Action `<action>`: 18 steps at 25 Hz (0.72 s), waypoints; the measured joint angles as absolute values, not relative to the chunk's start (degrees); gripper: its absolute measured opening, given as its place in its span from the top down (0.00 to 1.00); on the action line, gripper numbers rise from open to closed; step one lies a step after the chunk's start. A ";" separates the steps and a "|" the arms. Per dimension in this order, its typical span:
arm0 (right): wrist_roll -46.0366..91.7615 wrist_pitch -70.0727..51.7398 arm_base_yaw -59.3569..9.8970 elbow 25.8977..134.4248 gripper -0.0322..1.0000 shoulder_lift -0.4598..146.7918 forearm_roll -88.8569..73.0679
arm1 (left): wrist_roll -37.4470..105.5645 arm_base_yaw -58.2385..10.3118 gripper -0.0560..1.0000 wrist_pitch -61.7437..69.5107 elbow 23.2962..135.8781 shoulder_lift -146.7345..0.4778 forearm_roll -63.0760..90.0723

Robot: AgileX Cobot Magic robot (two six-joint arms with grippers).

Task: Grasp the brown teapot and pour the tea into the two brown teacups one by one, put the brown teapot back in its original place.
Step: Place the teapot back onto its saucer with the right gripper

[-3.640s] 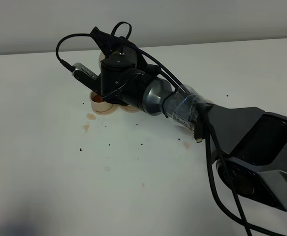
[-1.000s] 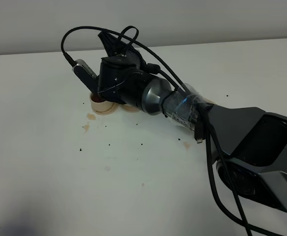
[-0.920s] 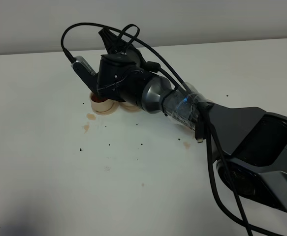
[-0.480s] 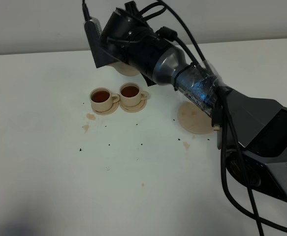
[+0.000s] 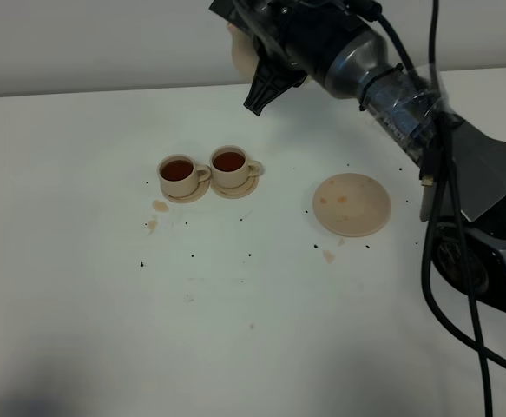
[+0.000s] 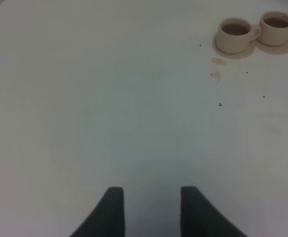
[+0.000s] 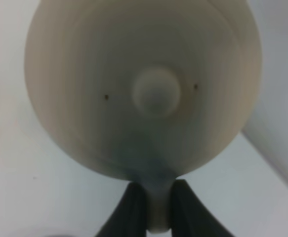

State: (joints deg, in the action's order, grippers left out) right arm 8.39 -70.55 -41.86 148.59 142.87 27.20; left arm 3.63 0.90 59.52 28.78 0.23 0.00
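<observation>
The brown teapot [image 5: 239, 52] hangs high above the table's far edge, mostly hidden behind my right arm. In the right wrist view the teapot [image 7: 148, 94] fills the frame, lid knob facing the camera, and my right gripper [image 7: 157, 211] is shut on its handle. The two brown teacups [image 5: 181, 171] [image 5: 231, 162] stand side by side on their small saucers, both full of dark tea. They also show far off in the left wrist view [image 6: 235, 32] [image 6: 277, 25]. The flat tan plate [image 5: 351, 205] lies bare, right of the cups. My left gripper [image 6: 151, 212] is open over bare table.
Tan stains [image 5: 159, 207] and dark specks [image 5: 192, 256] dot the white table [image 5: 105, 330] near the cups. A pale wall [image 5: 79, 35] runs along the table's far edge. My right arm [image 5: 426, 122] stretches over the table's right side.
My right arm has lifted the teapot up and to the right, away from the cups. The cups and the flat plate, covered by the arm before, are now in plain sight.
</observation>
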 joint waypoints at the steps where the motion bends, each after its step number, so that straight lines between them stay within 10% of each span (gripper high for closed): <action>1: 7.19 -70.56 -41.12 148.46 0.84 142.47 25.78 | 3.63 0.90 0.64 59.52 28.78 0.23 0.00; 18: -7.63 -70.60 -34.05 114.99 0.84 127.46 9.97 | 3.63 0.90 0.64 59.52 28.78 0.23 0.00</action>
